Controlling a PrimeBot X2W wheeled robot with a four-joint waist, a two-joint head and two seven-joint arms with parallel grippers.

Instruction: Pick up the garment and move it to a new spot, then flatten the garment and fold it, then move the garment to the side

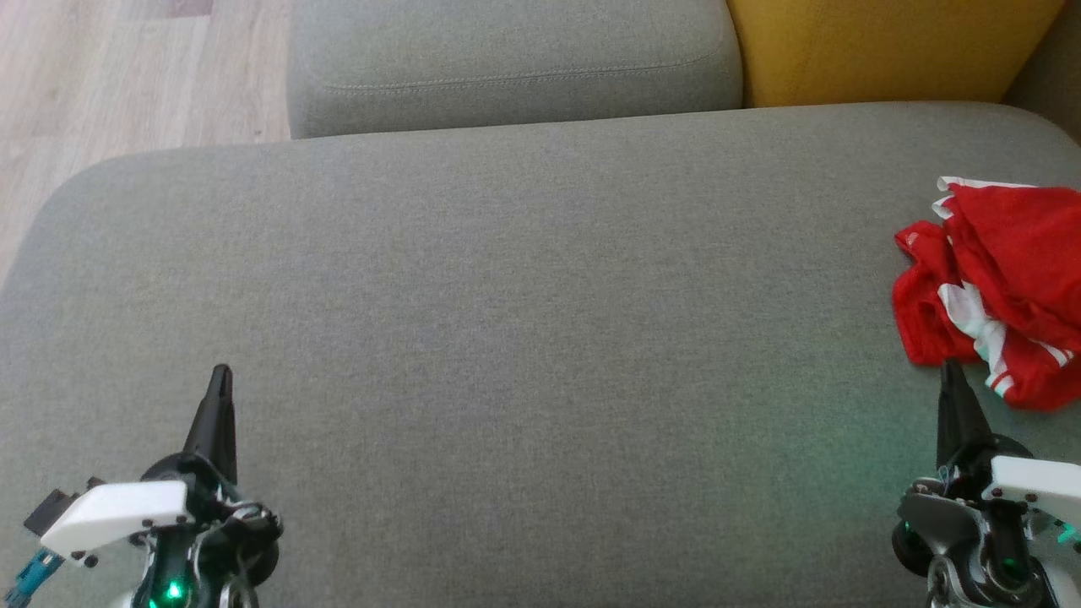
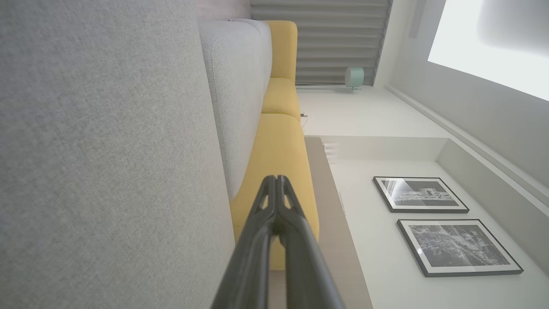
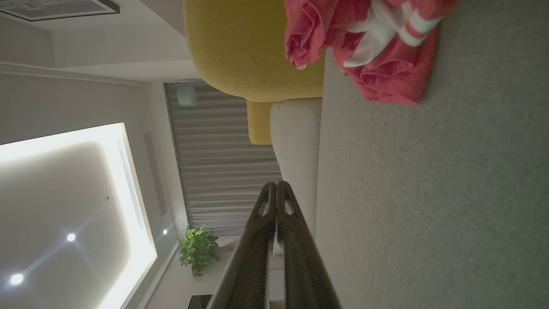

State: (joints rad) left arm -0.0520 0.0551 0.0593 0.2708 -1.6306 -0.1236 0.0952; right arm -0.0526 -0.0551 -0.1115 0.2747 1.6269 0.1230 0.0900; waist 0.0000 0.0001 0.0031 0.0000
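At 3 o'clock on the grey cushion (image 1: 540, 321) lies the crumpled red garment (image 1: 1005, 279). Right gripper (image 1: 949, 370) at 5 o'clock, clenched and empty, tip near it; left gripper (image 1: 221, 376) at 7 o'clock likewise.

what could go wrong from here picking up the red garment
The red garment lies crumpled at the right end of the grey seat cushion, partly past the head view's edge, so a pinch may catch one fold only. The right gripper is shut just short of it; advancing shut would likely push the cloth.
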